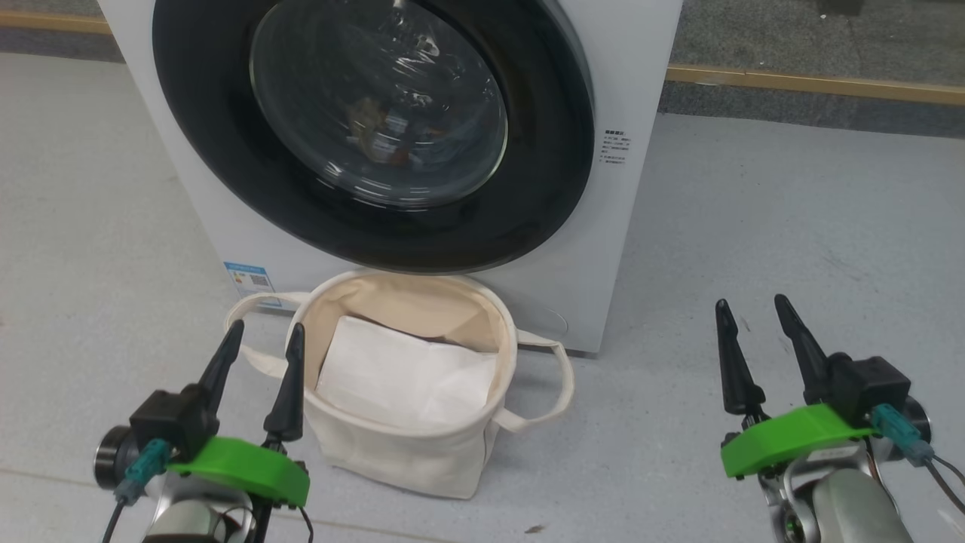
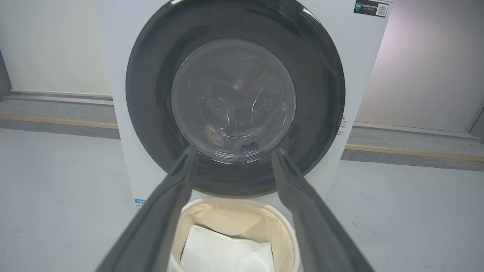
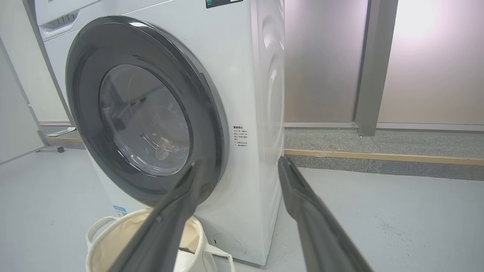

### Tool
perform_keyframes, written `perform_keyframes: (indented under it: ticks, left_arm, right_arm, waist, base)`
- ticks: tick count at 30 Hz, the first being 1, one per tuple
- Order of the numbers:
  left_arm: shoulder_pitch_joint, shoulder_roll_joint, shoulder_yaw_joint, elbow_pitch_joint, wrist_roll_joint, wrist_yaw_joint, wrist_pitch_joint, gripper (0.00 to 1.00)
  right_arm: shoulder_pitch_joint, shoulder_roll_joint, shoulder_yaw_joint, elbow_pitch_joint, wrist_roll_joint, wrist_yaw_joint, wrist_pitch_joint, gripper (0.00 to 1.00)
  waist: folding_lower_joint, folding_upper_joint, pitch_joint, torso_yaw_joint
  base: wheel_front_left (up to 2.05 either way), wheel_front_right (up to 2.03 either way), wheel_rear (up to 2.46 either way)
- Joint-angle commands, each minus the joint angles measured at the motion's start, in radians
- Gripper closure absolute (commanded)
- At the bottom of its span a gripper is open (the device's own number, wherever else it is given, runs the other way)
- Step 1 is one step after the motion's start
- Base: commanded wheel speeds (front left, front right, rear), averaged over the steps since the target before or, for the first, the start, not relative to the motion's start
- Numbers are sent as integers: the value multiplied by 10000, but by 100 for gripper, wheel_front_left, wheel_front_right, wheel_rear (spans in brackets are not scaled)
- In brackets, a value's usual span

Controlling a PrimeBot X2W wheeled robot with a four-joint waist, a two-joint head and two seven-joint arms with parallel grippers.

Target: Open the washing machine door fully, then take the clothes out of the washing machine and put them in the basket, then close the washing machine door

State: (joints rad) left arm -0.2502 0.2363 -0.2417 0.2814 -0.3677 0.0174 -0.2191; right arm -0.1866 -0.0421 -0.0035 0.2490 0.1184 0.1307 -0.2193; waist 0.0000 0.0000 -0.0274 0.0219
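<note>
Head view, door (image 1: 196, 151): likely stiff, slick; pull at rim.
Clothes (image 1: 384, 136): likely soft, light; pinch a fold.
Left tool (image 1: 268, 328), right tool (image 1: 752, 302): wide, empty.

Lighting's bright and even, pretty soft, so the floor (image 1: 791, 226) barely shows shadows. Glass on the door (image 1: 377, 113) is full of white glare streaks, and what's behind it looks murky. Wrist views bend at the edges, their close-up fingers (image 2: 162, 219) are blurry, and the wall (image 3: 435, 56) glows washed out.

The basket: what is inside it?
A white sheet lies inside the basket, spread over its bottom. Anything under the sheet is covered.
</note>
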Motion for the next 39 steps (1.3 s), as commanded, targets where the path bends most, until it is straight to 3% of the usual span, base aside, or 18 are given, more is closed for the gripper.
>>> perform_keyframes:
  ticks: [1, 10, 18, 39]
  left_arm:
    - [-632, 248, 357, -343, 268, 32, -162, 0]
    - [-863, 285, 424, 129, 1049, 143, -426, 0]
    - [-907, -180, 844, 452, -317, -444, -242, 0]
    - [-947, 7, 495, 604, -123, -298, -196, 0]
  right_arm:
    - [-624, -72, 231, -378, -320, 0, -161, 0]
    - [-737, -81, 295, -516, -1284, 0, -424, 0]
    - [-717, -81, 263, -318, -525, 0, -425, 0]
    - [-724, -81, 341, -173, -216, 0, -425, 0]
  waist:
    - [0, 0, -2, -14]
    - [0, 0, 19, -62]
    - [0, 0, 3, -50]
    - [0, 0, -37, -36]
  base:
    - [0, 0, 0]
    - [0, 0, 0]
    - [0, 0, 0]
    - [0, 0, 0]
